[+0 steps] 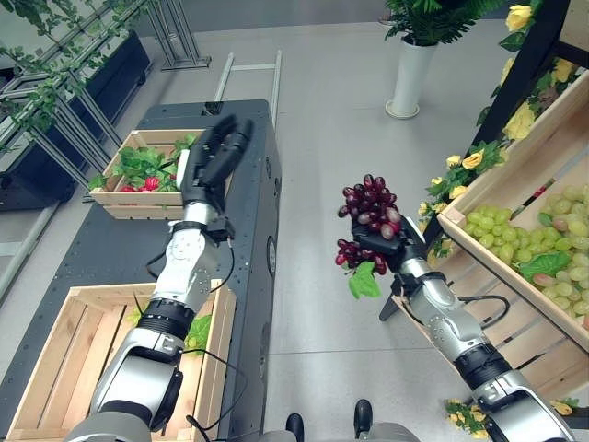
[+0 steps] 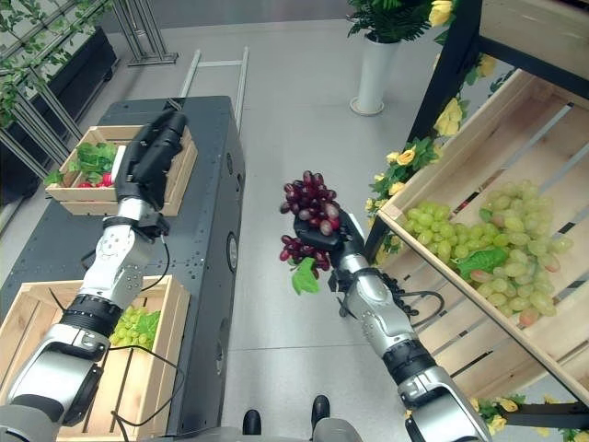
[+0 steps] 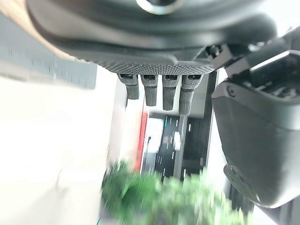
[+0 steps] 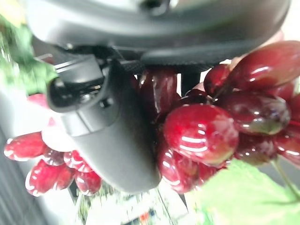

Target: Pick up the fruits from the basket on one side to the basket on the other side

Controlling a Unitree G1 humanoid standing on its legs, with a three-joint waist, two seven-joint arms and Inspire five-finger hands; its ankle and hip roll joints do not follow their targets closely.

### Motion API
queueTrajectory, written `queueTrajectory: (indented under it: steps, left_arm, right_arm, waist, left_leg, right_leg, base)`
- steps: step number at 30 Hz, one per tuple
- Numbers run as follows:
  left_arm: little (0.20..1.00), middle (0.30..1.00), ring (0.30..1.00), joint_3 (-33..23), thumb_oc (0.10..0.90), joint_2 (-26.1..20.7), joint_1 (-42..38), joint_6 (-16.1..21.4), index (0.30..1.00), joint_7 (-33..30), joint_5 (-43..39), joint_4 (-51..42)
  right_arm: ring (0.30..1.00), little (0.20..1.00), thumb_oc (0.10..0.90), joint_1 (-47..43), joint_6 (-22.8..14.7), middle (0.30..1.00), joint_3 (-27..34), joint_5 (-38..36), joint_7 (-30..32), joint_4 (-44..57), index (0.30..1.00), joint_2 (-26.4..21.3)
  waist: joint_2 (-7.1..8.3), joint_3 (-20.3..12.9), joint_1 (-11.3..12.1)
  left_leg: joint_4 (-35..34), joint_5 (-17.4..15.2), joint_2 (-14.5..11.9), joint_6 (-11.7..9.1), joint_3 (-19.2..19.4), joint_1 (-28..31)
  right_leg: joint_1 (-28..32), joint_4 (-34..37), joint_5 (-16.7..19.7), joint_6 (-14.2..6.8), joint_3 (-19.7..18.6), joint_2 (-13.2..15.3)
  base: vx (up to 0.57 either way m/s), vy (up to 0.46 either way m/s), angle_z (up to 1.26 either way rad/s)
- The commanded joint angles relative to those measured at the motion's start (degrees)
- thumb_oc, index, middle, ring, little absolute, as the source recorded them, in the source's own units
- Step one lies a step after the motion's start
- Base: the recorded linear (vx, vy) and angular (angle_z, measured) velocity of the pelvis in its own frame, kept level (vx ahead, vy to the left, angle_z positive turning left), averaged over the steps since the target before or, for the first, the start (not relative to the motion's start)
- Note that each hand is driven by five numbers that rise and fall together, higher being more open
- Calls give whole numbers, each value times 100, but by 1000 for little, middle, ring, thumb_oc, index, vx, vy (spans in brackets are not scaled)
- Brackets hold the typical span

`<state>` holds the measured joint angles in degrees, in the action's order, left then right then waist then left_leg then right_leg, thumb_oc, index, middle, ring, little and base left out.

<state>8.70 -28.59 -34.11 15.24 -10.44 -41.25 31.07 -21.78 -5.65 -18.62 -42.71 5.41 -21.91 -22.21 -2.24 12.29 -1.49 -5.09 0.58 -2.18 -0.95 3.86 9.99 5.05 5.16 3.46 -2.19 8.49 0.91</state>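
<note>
Landmark: dark bench (image 1: pixel 248 184) on the robot's left.

Nearest, on the bench's near end: a wooden crate (image 1: pixel 64 359) with a few green grapes (image 2: pixel 133 324) and a leaf against its right wall.

Right of the bench, over the grey floor (image 1: pixel 322 138): the right robot hand (image 1: pixel 382 241) holds a bunch of red grapes (image 1: pixel 368 207) aloft. In the right wrist view its thumb (image 4: pixel 112 136) and fingers are curled around the bunch, with berries bulging out on both sides. A green leaf (image 1: pixel 364 281) hangs below the bunch.

Further right of the bench: a slanted wooden display crate (image 2: pixel 515 157) on a stand, holding a heap of green grapes (image 2: pixel 469 239) with a leaf among them. Yellow flowers (image 1: pixel 469 161) trim the stand's edge.

Over the bench's middle: the left robot hand (image 1: pixel 216 157) is raised, fingers (image 3: pixel 161 91) straight and side by side, holding nothing.

On the bench's far end, beyond that hand: a smaller wooden crate (image 1: pixel 124 193) with green leaves and red fruit, type not discernible.

Beyond the bench, on the floor: a white planter (image 1: pixel 409 78) with a green plant.
</note>
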Motion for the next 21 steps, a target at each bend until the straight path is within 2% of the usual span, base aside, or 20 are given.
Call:
queueTrajectory:
  steps: [1, 5, 9, 12, 16, 21]
  left_arm:
    - [900, 900, 900, 82, 800, -75, -217, 528, 900, -127, 341, 500]
    - [900, 900, 900, 18, 800, -65, 91, 573, 900, 297, 396, 503]
    - [900, 900, 900, 37, 800, 35, 484, 686, 900, 1232, 132, 200]
    - [900, 900, 900, 20, 800, 130, 759, 811, 900, 1268, 80, 60]
    - [900, 900, 900, -32, 800, 499, 1288, 854, 900, 957, 194, 238]
    - [900, 900, 900, 46, 800, 984, 2001, 827, 900, 869, 406, 501]
  right_arm:
    - [300, 300, 400, -302, -1079, 300, 349, -62, -500, 209, 300, 163]
    - [300, 300, 400, 58, -1251, 300, 623, -105, -721, -42, 300, 28]
    - [300, 300, 400, 459, -1532, 300, 869, -82, -773, -158, 300, 69]
    - [300, 300, 400, 669, -1608, 300, 996, -210, -775, -271, 300, 184]
    - [300, 300, 400, 1076, -1474, 300, 948, -612, -1290, -447, 300, 489]
    - [300, 300, 400, 1588, -992, 300, 784, -905, -1922, -484, 300, 708]
  waist:
    - [176, -940, -78]
    - [179, -922, -146]
    - [164, -889, -175]
    - [144, -864, -185]
    - [137, -810, -205]
    - [193, -720, -217]
  left_leg:
    - [9, -342, 425, 151, 106, -249]
    - [9, -380, 413, 165, 191, -209]
    - [9, -399, 402, 179, 268, -186]
    - [9, -419, 399, 193, 301, -169]
    - [9, -444, 408, 225, 340, -137]
    - [9, -454, 416, 258, 402, -136]
  right_leg:
    - [130, -16, -389, -14, -171, -82]
    - [139, -16, -379, -34, -228, -95]
    - [132, -16, -344, -46, -280, -94]
    - [128, -16, -330, -54, -315, -94]
    - [134, -16, -320, -60, -363, -93]
    - [98, -16, -289, -80, -412, -91]
  base:
    - [13, 32, -8]
    - [30, 38, -8]
    - [31, 29, -9]
    - [27, 26, -7]
    - [32, 23, -11]
    - [5, 9, -10]
